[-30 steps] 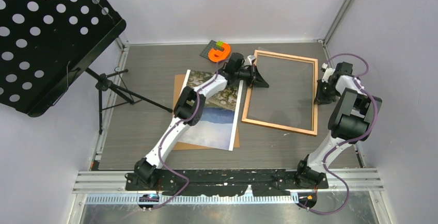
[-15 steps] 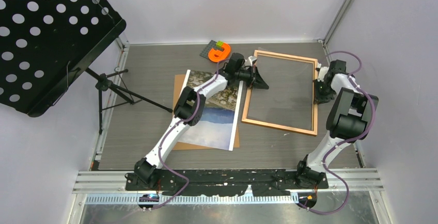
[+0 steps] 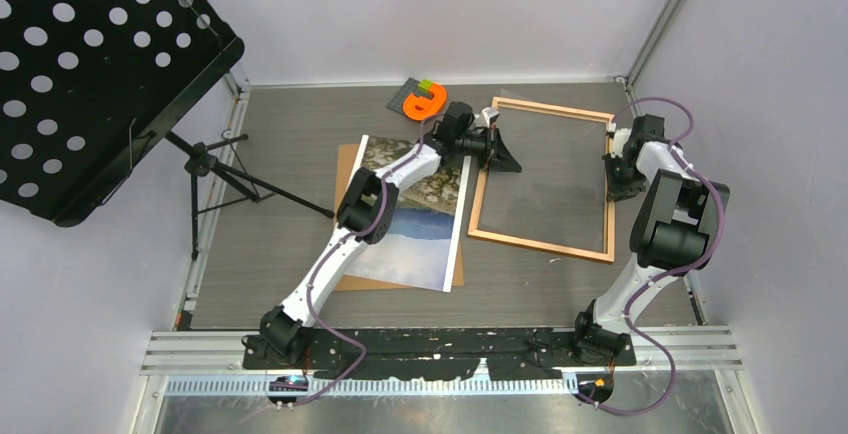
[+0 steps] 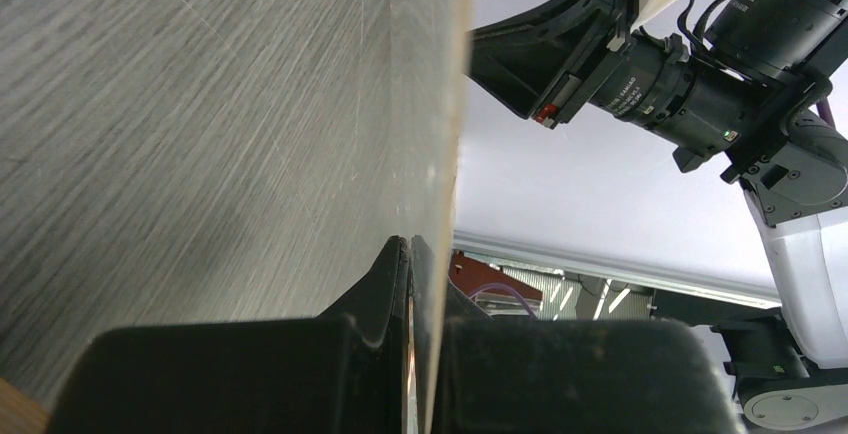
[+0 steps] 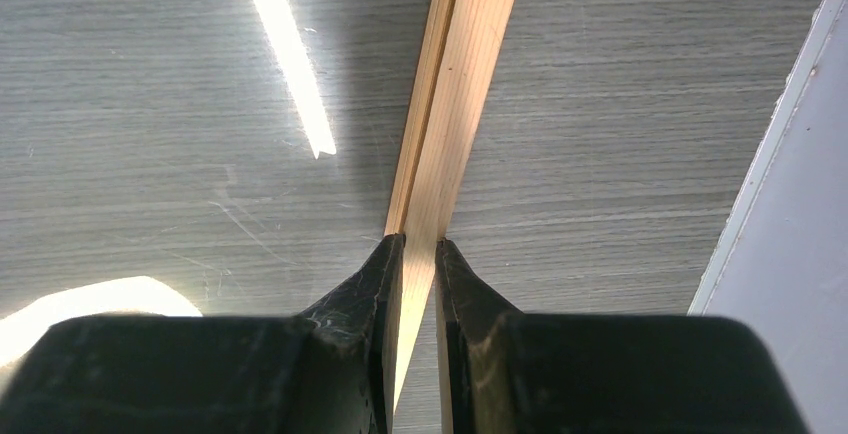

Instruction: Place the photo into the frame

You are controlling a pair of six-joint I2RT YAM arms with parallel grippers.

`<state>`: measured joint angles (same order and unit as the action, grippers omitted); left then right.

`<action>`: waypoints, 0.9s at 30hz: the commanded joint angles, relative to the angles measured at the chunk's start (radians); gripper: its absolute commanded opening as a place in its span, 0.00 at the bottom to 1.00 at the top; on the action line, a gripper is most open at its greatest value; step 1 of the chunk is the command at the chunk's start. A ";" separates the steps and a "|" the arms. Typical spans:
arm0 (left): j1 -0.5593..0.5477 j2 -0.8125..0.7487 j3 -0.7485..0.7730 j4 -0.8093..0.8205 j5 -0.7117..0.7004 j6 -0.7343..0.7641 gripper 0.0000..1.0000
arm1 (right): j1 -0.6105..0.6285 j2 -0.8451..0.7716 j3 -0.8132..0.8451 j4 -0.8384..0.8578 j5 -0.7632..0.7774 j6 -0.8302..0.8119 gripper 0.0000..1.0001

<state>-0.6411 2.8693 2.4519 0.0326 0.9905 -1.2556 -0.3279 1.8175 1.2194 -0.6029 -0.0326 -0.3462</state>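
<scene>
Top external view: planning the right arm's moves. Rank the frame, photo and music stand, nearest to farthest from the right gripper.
1. The frame, gripped by the right gripper at its right rail.
2. The photo, left of the frame.
3. The music stand, far left.

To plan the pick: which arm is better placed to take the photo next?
Probably left: the photo lies on its side, close to the left gripper; the right gripper clamps the frame's right rail.

The left tool [image 4: 410, 249] pinches the thin clear sheet [image 4: 432, 144] by its edge.
</scene>
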 commanded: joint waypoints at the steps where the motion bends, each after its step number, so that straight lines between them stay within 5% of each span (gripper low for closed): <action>1: -0.069 -0.062 0.054 0.063 0.042 -0.019 0.00 | 0.052 0.059 -0.017 0.073 -0.132 0.003 0.06; 27: -0.084 -0.047 0.039 0.004 0.102 0.108 0.00 | 0.078 0.058 -0.016 0.069 -0.127 -0.027 0.06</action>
<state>-0.6422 2.8696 2.4554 0.0357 1.0039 -1.1732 -0.3080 1.8175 1.2194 -0.6041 -0.0040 -0.3775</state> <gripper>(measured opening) 0.001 0.207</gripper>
